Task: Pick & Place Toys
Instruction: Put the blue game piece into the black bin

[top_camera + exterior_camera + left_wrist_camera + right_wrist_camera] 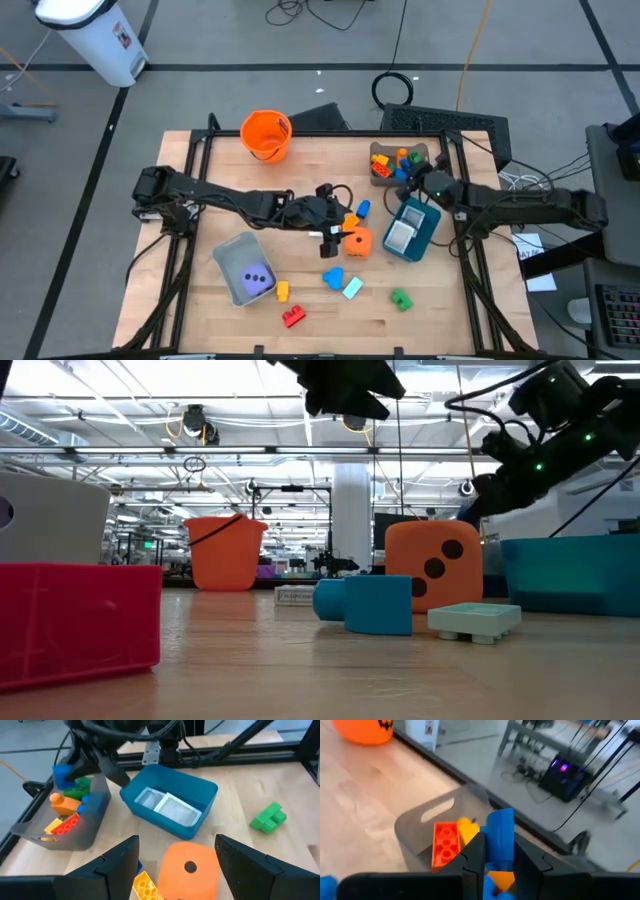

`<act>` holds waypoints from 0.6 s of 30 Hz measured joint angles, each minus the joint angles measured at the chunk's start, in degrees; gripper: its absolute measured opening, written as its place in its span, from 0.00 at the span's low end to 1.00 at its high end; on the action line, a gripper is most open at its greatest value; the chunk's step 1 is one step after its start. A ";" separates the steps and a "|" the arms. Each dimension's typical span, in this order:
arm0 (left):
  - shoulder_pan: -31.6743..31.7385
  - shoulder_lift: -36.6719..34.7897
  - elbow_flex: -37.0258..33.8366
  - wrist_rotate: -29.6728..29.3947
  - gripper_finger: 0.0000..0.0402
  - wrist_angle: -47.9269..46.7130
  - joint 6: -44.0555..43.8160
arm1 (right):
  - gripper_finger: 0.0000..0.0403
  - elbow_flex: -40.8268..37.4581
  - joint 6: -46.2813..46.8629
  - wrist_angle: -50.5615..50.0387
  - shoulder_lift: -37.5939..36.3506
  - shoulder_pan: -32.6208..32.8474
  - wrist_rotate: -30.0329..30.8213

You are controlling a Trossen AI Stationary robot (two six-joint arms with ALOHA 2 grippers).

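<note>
Right pincer [498,851] hangs over the grey bin [395,163] at the far right of the worktop [200,310], its two dark fingers closed on a smooth blue block [500,839] standing upright between them. Below it the translucent grey bin, with a slot handle cut into its wall, holds a studded orange-red brick [445,842] and a yellow piece [466,829] among other toys.

Left pincer [175,857] hovers near the middle of the worktop with its fingers spread wide and holding nothing; in its wrist view the orange dotted die [189,870] sits between and beyond the two fingers, a rounded-corner cube with dark pips. A studded yellow brick [145,887] lies just beside the die.

Just past the die stands the teal bin [412,228], a glossy rounded tub containing white picture cards [167,807]. A lumpy green block [401,299] lies on bare wood to the near right. Toward the front edge lie a blue block [333,277], a pale mint studded tile [352,288], a small yellow block [282,291] and a red block [293,316]. A second grey bin [233,262], tilted, holds the purple dotted die [257,280]. The round orange bucket [266,134] stands at the far edge. The worktop is pale planked wood.
</note>
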 joint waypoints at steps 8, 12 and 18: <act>0.33 -0.02 0.00 -0.02 0.67 0.59 -0.09 | 0.29 0.00 3.94 -2.07 0.04 -4.19 -4.49; 0.31 -0.02 0.00 -0.02 0.67 -0.02 -0.19 | 0.34 0.00 3.72 -1.73 0.02 -4.33 -4.53; 0.02 -0.02 0.00 -0.02 0.67 -1.94 -0.57 | 0.36 0.00 1.08 4.41 0.02 -4.26 -9.47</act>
